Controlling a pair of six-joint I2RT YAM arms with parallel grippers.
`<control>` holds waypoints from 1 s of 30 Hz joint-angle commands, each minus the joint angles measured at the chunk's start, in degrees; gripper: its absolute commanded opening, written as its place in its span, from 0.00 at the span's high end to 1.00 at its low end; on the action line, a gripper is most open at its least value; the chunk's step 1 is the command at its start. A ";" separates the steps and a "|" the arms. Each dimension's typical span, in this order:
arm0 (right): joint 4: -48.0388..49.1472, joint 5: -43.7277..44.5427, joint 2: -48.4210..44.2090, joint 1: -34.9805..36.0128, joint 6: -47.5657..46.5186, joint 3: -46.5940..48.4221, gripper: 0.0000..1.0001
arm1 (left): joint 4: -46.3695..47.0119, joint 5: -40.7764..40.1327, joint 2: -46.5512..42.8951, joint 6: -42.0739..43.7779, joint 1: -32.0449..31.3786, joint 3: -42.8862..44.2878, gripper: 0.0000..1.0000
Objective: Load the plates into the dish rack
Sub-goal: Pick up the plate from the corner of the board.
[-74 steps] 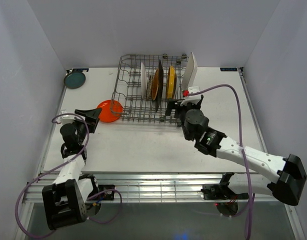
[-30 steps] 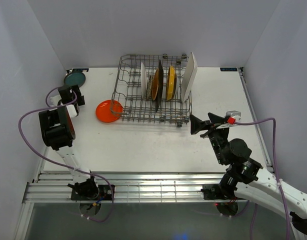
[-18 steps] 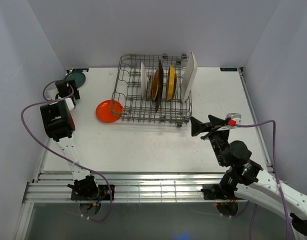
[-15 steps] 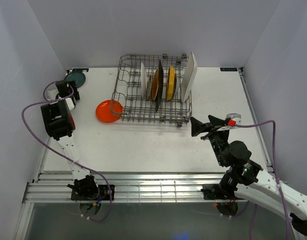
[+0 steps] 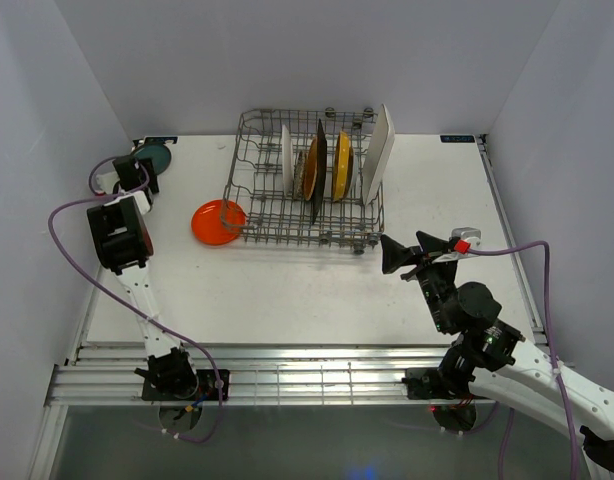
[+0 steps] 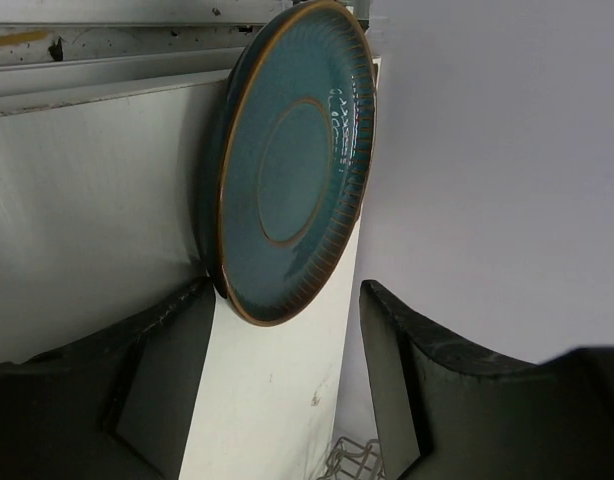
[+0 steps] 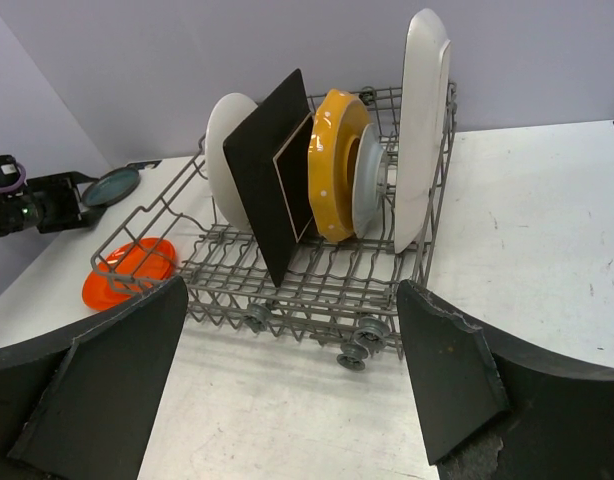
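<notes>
The grey wire dish rack (image 5: 305, 190) stands at the back centre. Upright in it are a white round plate (image 5: 286, 155), a dark square plate (image 5: 319, 175), a yellow plate (image 5: 342, 165) and a white rectangular plate (image 5: 378, 140); the right wrist view also shows a grey plate (image 7: 369, 195). An orange plate (image 5: 218, 221) lies flat left of the rack. A teal plate (image 5: 155, 155) lies in the back-left corner. My left gripper (image 5: 140, 172) is open and empty, right at the teal plate (image 6: 292, 165). My right gripper (image 5: 412, 250) is open and empty, in front of the rack (image 7: 317, 280).
The left wall runs close beside the teal plate and my left gripper (image 6: 287, 370). The rack's left slots hold nothing. The orange plate (image 7: 127, 270) touches the rack's left side. Bare table lies between the rack and my right gripper (image 7: 287, 390).
My left gripper has swung from the orange plate back and left to the teal plate. My right gripper has drawn back from the rack's front right corner, then held still.
</notes>
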 commanded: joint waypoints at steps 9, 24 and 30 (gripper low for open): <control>3.20 0.66 -0.71 0.03 0.68 -0.76 0.10 | -1.67 -0.65 1.53 0.08 0.27 2.25 0.41; 3.20 0.22 -1.59 0.03 1.03 -1.20 0.10 | -1.40 1.11 2.33 -0.70 0.44 1.46 0.79; 3.20 0.13 -1.77 0.03 1.03 -1.20 0.10 | -0.79 1.99 1.54 -0.88 0.44 0.85 0.84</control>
